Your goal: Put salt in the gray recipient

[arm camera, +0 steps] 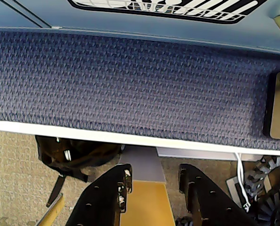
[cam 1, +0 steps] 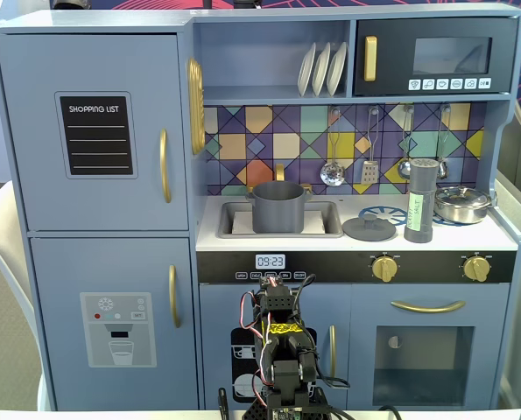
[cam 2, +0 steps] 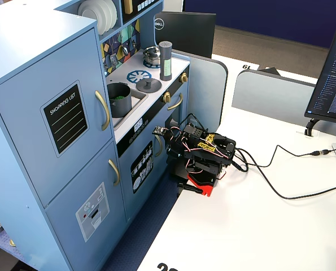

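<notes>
Tall dark gray cylindrical salt shaker (cam 1: 420, 199) stands upright on the toy kitchen counter (cam 1: 505, 236), right of the matte gray pot (cam 1: 278, 207) in the sink. Arm folded low; black pincer (arm camera: 151, 181) apart, empty, well below both; task unstarted

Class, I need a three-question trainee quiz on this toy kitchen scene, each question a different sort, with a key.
1. True or false: the tall dark gray cylindrical salt shaker stands in the sink.
2. What stands in the sink? A) shiny steel pan B) matte gray cylindrical pot C) flat round gray lid
3. In the wrist view, is the robot's hand holding anything?

Key: 1 false, it stands on the stovetop. 2 B. 3 No, open and empty.
</notes>
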`<action>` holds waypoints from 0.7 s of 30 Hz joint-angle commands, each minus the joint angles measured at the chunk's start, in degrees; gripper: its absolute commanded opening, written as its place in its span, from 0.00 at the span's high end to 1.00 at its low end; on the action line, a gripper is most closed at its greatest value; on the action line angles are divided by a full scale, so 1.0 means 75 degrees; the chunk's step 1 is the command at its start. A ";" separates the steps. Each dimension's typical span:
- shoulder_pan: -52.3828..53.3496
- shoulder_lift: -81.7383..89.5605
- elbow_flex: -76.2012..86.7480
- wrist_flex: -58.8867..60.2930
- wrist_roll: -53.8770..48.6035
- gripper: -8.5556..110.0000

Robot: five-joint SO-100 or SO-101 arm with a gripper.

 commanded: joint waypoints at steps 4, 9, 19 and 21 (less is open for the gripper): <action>-0.0117 0.0047 -0.0070 0.0035 -0.0129 0.93; -0.0105 0.0047 -0.0070 0.0012 -0.0129 0.93; 0.1688 -0.0551 -0.2414 -0.0434 -0.0480 0.93; 0.2461 -0.0797 -0.3316 -0.0469 -0.0773 0.93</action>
